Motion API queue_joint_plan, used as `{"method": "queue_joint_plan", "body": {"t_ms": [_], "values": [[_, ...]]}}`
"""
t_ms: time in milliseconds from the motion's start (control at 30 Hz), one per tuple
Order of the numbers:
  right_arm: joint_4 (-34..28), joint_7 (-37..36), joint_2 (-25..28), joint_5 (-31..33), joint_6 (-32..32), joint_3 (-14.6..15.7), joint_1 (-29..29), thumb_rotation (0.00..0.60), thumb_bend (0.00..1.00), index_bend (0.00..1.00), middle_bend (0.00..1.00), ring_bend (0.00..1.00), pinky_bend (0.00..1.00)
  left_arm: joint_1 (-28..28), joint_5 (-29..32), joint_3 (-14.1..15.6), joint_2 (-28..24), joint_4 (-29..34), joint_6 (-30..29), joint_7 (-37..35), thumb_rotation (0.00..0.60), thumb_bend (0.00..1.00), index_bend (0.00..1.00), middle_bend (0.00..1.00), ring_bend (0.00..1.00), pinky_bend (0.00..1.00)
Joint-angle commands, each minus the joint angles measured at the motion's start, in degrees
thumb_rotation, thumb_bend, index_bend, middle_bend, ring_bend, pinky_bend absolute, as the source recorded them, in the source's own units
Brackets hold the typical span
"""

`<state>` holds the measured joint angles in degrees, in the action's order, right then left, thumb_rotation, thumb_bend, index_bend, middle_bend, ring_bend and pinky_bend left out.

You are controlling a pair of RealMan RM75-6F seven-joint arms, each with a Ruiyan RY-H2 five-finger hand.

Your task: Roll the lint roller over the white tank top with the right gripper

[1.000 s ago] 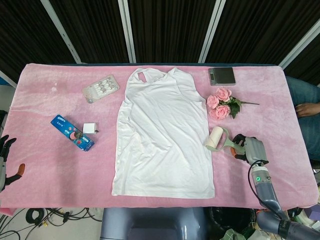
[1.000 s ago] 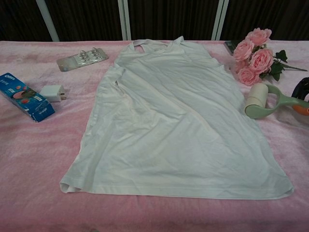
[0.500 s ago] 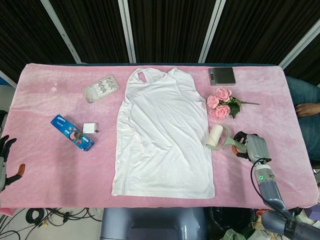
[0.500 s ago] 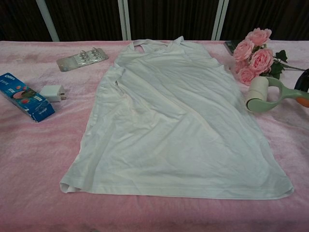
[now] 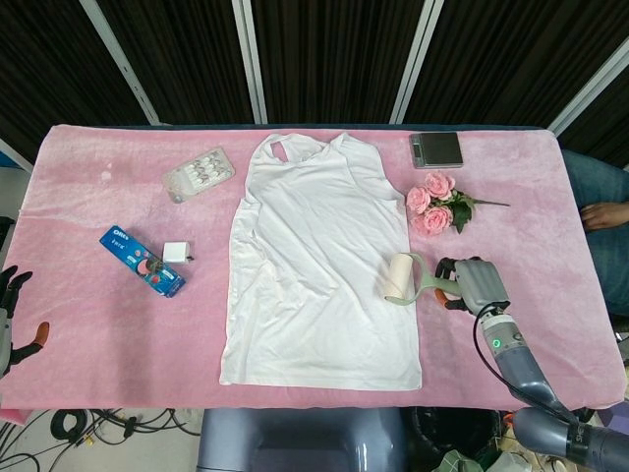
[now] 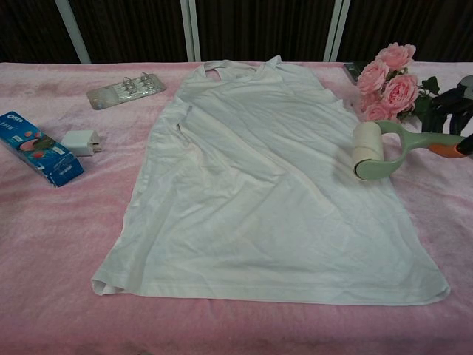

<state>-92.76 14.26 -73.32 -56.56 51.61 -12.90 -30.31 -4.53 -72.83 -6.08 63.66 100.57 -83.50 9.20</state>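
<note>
Nearest the robot, the left hand [image 5: 12, 315] sits idle at the counter's [image 5: 98, 334] near-left edge, fingers apart and holding nothing — unchanged over the last second. The right hand [image 5: 470, 285] grips the roller [image 5: 408, 278] by its green handle and has carried it leftward: a second ago the white drum lay on the pink cloth just off the top's [image 5: 319, 265] right hem, and now it is held just above the fabric, at the right edge about mid-length. In the chest view the roller [image 6: 372, 151] sits just inside the top [image 6: 266, 192], near the roses [image 6: 384, 85]. So contact is not yet made, and the rolling proper has not started — all the shirt remains untouched. Farther back, the Oreo pack [image 5: 142, 261], charger [image 5: 176, 253], blister pack [image 5: 199, 174] and scale [image 5: 436, 149] have not moved.
</note>
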Motion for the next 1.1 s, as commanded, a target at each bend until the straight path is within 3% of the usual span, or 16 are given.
{"method": "queue_joint_plan", "body": {"t_ms": [33, 467, 1100], "values": [[-2.9, 4.4, 0.7, 5.1, -0.1, -0.6, -2.4, 0.6, 0.51, 0.72, 0.56, 0.54, 0.33, 0.0, 0.0, 0.0, 0.0, 0.0, 0.1, 0.0, 0.6, 0.36, 0.13, 0.04, 0.04, 0.33], [-2.9, 10.1, -1.9, 11.9, 1.7, 0.4, -5.6, 0.6, 0.51, 0.72, 0.56, 0.54, 0.33, 0.0, 0.1, -0.1, -0.1, 0.0, 0.0, -0.2, 0.6, 0.36, 0.13, 0.04, 0.04, 0.33], [1.5, 9.9, -7.2, 12.2, 2.6, 1.6, -8.2, 0.6, 0.51, 0.72, 0.57, 0.55, 0.34, 0.0, 0.2, -0.1, -0.2, 0.1, 0.1, -0.3, 0.6, 0.36, 0.13, 0.04, 0.04, 0.33]]}}
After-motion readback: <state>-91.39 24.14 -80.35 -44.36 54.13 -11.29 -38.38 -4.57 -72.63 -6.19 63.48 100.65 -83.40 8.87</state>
